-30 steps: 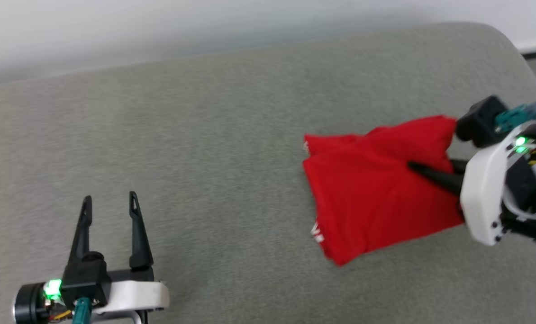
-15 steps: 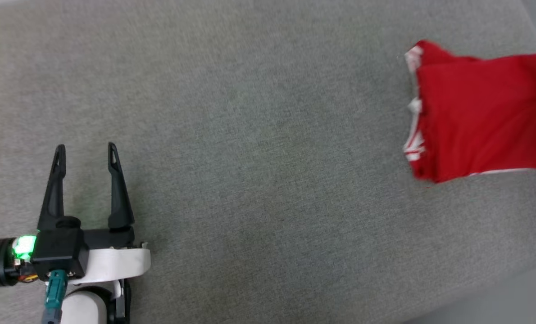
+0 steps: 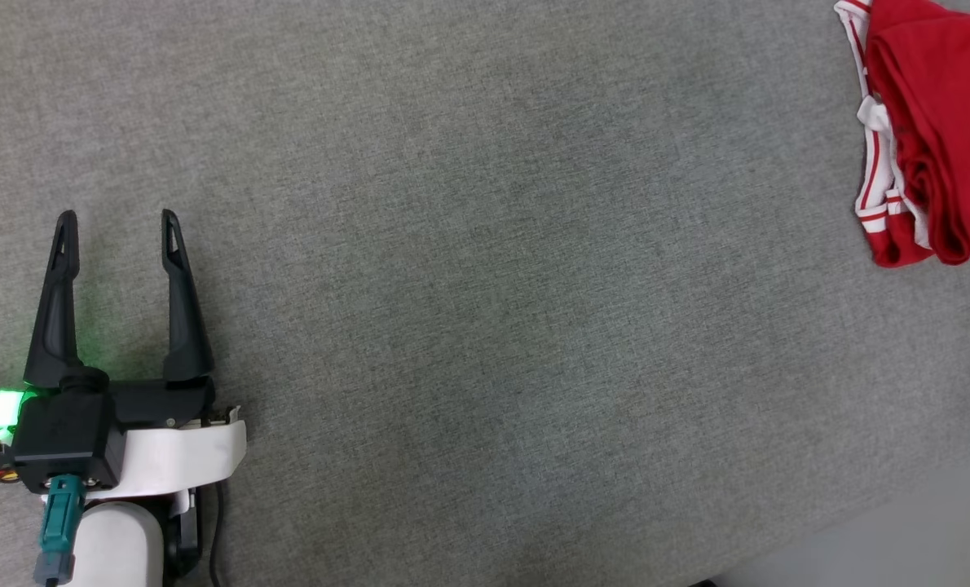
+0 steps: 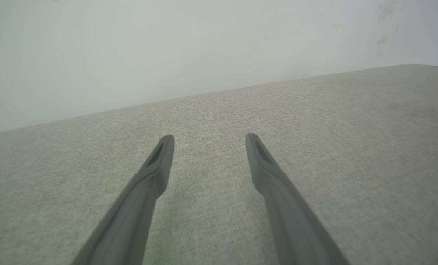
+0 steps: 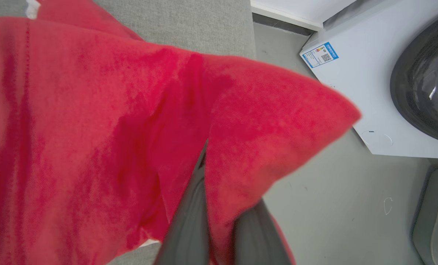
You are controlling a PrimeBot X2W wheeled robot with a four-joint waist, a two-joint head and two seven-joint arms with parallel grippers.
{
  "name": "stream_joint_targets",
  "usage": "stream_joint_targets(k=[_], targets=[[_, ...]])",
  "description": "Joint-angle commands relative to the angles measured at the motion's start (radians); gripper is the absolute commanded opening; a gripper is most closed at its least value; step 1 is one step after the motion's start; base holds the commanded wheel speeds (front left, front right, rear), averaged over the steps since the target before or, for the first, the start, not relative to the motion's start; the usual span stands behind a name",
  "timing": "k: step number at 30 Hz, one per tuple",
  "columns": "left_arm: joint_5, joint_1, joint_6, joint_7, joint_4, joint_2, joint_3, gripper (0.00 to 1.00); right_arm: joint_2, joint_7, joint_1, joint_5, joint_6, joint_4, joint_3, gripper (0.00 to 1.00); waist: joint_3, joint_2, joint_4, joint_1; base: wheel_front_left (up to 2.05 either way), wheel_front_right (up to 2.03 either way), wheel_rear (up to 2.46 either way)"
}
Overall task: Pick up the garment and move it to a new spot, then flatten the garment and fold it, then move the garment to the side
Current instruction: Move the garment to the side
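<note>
The garment (image 3: 933,122) is a red bundle with white, red-striped trim, lying at the top right of the head view on the grey fabric surface (image 3: 485,285) and cut off by the frame edge. In the right wrist view the garment (image 5: 112,129) drapes over my right gripper (image 5: 215,206), which is shut on a fold of the cloth that hangs past the surface's edge. My left gripper (image 3: 118,216) rests at the lower left, far from the garment. It stands open and empty over bare fabric, as the left wrist view confirms for the left gripper (image 4: 209,138).
A white washing machine (image 5: 370,92) with a dark round door stands on the grey floor (image 5: 333,206) beyond the surface's end (image 5: 189,25). A pale wall (image 4: 167,48) runs behind the surface. The floor (image 3: 925,538) shows at the head view's lower right corner.
The head camera has tilted and turned. The garment has been pulled to the right, away from the left gripper, and is more bunched. The left gripper stays open.
</note>
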Motion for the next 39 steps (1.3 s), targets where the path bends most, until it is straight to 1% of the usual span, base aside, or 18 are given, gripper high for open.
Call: stream_joint_targets(k=[1, 2, 3, 4, 7, 9, 10, 12, 14, 16, 18, 20, 22, 26, 30, 33, 35, 39], targets=[[-0.002, -0.005, 0.001, -0.002, 0.011, 0.003, 0.003, 1.0, 0.014, -0.014, -0.016, -0.012, -0.001, 0.025, -0.002, 0.0, -0.006, 0.0, -0.003, -0.0003, 0.0, 0.0, 0.0], [-0.003, -0.003, 0.002, -0.002, 0.015, 0.003, 0.001, 1.0, 0.022, -0.022, -0.023, -0.024, -0.001, 0.043, -0.004, 0.0, -0.013, 0.0, -0.003, -0.0003, 0.0, 0.0, 0.0], [-0.005, -0.002, 0.003, -0.002, 0.016, 0.001, -0.001, 1.0, 0.032, -0.035, -0.025, -0.036, -0.001, 0.063, -0.008, 0.43, -0.022, 0.0, -0.002, -0.0003, 0.0, 0.0, 0.0], [-0.007, -0.001, 0.006, -0.002, 0.015, -0.002, -0.001, 1.0, 0.04, -0.05, -0.029, -0.052, -0.001, 0.078, -0.014, 1.0, -0.031, 0.0, 0.0, -0.0003, 0.0, 0.0, 0.0], [-0.009, 0.013, 0.011, -0.002, 0.021, -0.009, -0.003, 1.0, 0.053, -0.102, -0.041, -0.11, -0.001, 0.128, -0.039, 1.0, -0.07, 0.0, 0.007, -0.0003, 0.0, 0.0, 0.0], [-0.014, 0.026, 0.012, -0.002, 0.027, -0.017, -0.005, 1.0, 0.055, -0.149, -0.056, -0.169, -0.001, 0.153, -0.058, 1.0, -0.101, 0.0, 0.014, -0.0003, 0.0, 0.0, 0.0], [-0.015, 0.031, 0.014, -0.002, 0.029, -0.023, -0.006, 1.0, 0.067, -0.18, -0.06, -0.188, -0.001, 0.161, -0.076, 1.0, -0.119, 0.0, 0.019, -0.0003, 0.0, 0.0, 0.0], [-0.016, 0.046, 0.019, -0.002, 0.031, -0.034, -0.006, 1.0, 0.083, -0.253, -0.066, -0.238, -0.001, 0.171, -0.114, 1.0, -0.153, 0.0, 0.029, -0.0003, 0.0, 0.0, 0.0], [-0.018, 0.063, 0.024, -0.002, 0.032, -0.045, -0.008, 1.0, 0.102, -0.351, -0.071, -0.281, -0.001, 0.166, -0.169, 1.0, -0.186, 0.0, 0.043, -0.0003, 0.0, 0.0, 0.0], [-0.019, 0.08, 0.026, -0.002, 0.036, -0.056, -0.011, 1.0, 0.136, -0.439, -0.063, -0.313, -0.001, 0.164, -0.235, 1.0, -0.219, 0.0, 0.059, -0.0003, 0.0, 0.0, 0.0], [-0.019, 0.096, 0.028, -0.002, 0.04, -0.066, -0.014, 1.0, 0.159, -0.512, -0.044, -0.374, -0.001, 0.141, -0.278, 1.0, -0.251, 0.0, 0.076, -0.0003, 0.0, 0.0, 0.0], [-0.02, 0.112, 0.028, -0.002, 0.043, -0.074, -0.016, 1.0, 0.196, -0.549, -0.018, -0.421, -0.001, 0.094, -0.324, 1.0, -0.278, 0.0, 0.094, -0.0003, 0.0, 0.0, 0.0], [-0.02, 0.127, 0.031, -0.002, 0.046, -0.081, -0.017, 1.0, 0.235, -0.563, 0.014, -0.465, -0.001, 0.017, -0.384, 1.0, -0.301, 0.0, 0.112, -0.0003, 0.0, 0.0, 0.0], [-0.016, 0.148, 0.035, -0.002, 0.053, -0.093, -0.024, 1.0, 0.342, -0.564, 0.14, -0.532, -0.001, -0.23, -0.485, 1.0, -0.343, 0.0, 0.154, -0.0003, 0.0, 0.0, 0.0], [-0.015, 0.166, 0.036, -0.002, 0.066, -0.102, -0.031, 1.0, 0.432, -0.565, 0.276, -0.559, -0.001, -0.415, -0.51, 1.0, -0.38, 0.0, 0.196, -0.0003, 0.0, 0.0, 0.0], [-0.016, 0.179, 0.036, -0.002, 0.077, -0.107, -0.038, 1.0, 0.493, -0.565, 0.38, -0.556, -0.001, -0.493, -0.503, 1.0, -0.409, 0.0, 0.228, -0.0003, 0.0, 0.0, 0.0], [-0.018, 0.187, 0.035, -0.002, 0.082, -0.111, -0.042, 1.0, 0.528, -0.565, 0.436, -0.544, -0.001, -0.521, -0.498, 1.0, -0.426, 0.0, 0.244, -0.0003, 0.0, 0.0, 0.0], [-0.018, 0.205, 0.034, -0.002, 0.094, -0.117, -0.049, 1.0, 0.589, -0.565, 0.549, -0.515, -0.001, -0.537, -0.473, 1.0, -0.461, 0.0, 0.269, -0.0003, 0.0, 0.0, 0.0]])
